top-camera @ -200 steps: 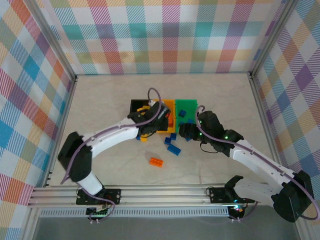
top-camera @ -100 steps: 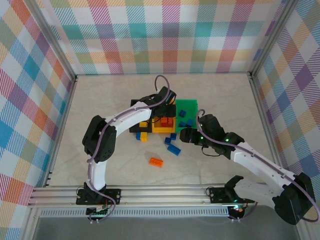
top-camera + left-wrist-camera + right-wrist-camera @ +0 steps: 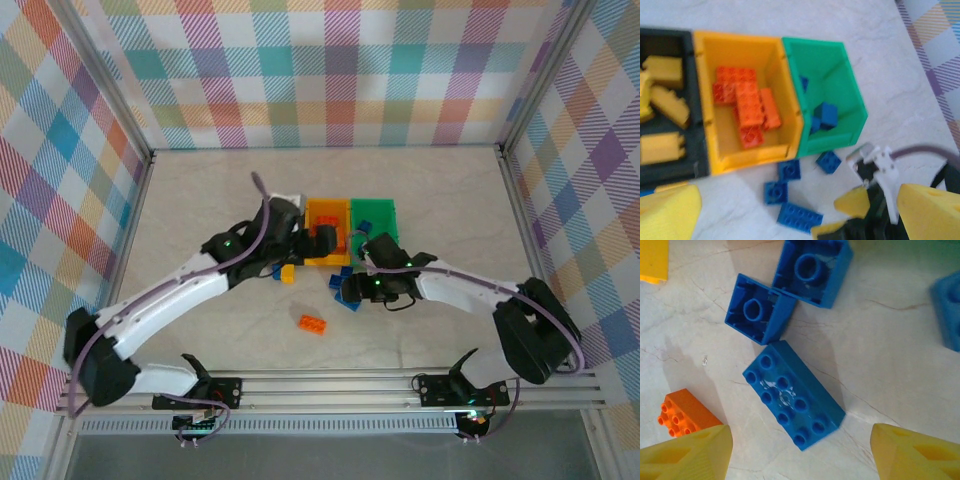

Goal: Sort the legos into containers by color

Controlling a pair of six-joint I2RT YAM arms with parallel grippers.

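Three containers stand in a row: the black bin holds yellow legos, the orange-yellow bin holds orange legos, and the green bin holds blue legos. Loose blue legos lie on the table in front of the bins. My left gripper hangs open and empty above the bins' near side. My right gripper is open low over a long blue brick, which lies between its fingers, untouched.
An orange brick lies alone nearer the arms. A yellow brick sits by the black bin's front. Two upturned blue bricks lie just beyond the long one. Checked walls ring the table.
My left gripper has gone from shut to wide open and risen higher over the orange-yellow bin. My right gripper has moved left and down over the loose blue bricks.
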